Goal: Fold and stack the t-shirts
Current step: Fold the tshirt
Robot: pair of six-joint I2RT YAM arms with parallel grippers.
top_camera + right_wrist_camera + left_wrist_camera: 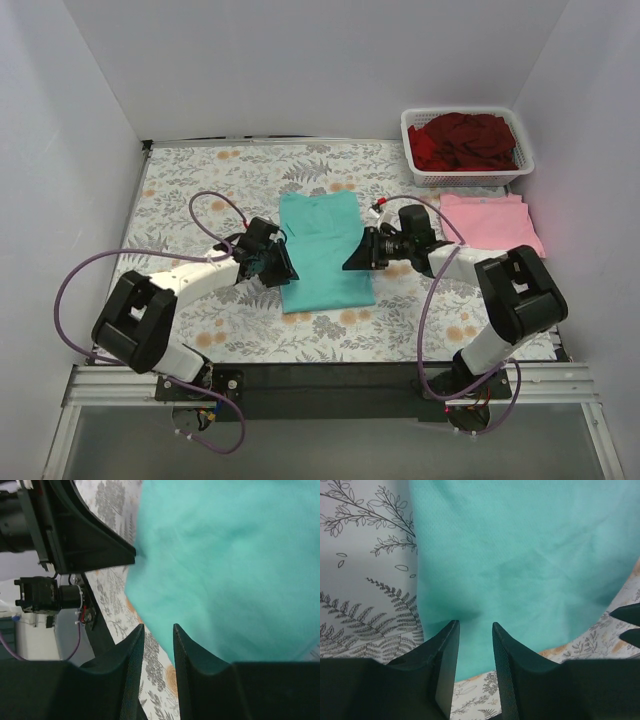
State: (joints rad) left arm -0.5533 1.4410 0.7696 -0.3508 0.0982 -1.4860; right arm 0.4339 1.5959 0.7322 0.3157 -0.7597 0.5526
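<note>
**A:** Status, biggest item first. What sits where?

**B:** The table under its grey leaf-print cloth (200, 170) carries everything. At its centre lies the teal-green cotton t-shirt (322, 250), flat and drawn into a long upright rectangle, no sleeves showing. I judge it partly folded: the sides are in, the length is not yet halved.

**A:** Far right corner?

**B:** The white plastic lattice basket (466, 178) holds a crumpled heap of dark red t-shirts (465, 140). Count unclear, none folded. Just in front of the basket, the light pink t-shirt (490, 222) lies as a neat flat rectangle, so that 1 reads as finished and as the base of the stack.

**A:** Grippers?

**B:** The left gripper (474, 626) is at the teal shirt's left edge, near its lower corner. Its jaws are narrowly apart and no cloth is visibly pinched between them. The right gripper (158, 627) is at the shirt's right edge, opposite. It has the same narrow gap, with table print showing through it, and holds nothing that I can see.

**A:** Tally?

**B:** My estimate:
- 1 shirt is done.
- 1 is mid-fold.
- The red ones are untouched.

Left to do: finish the teal fold, put it on the pink, then work through the basket. Well under half complete.
</note>
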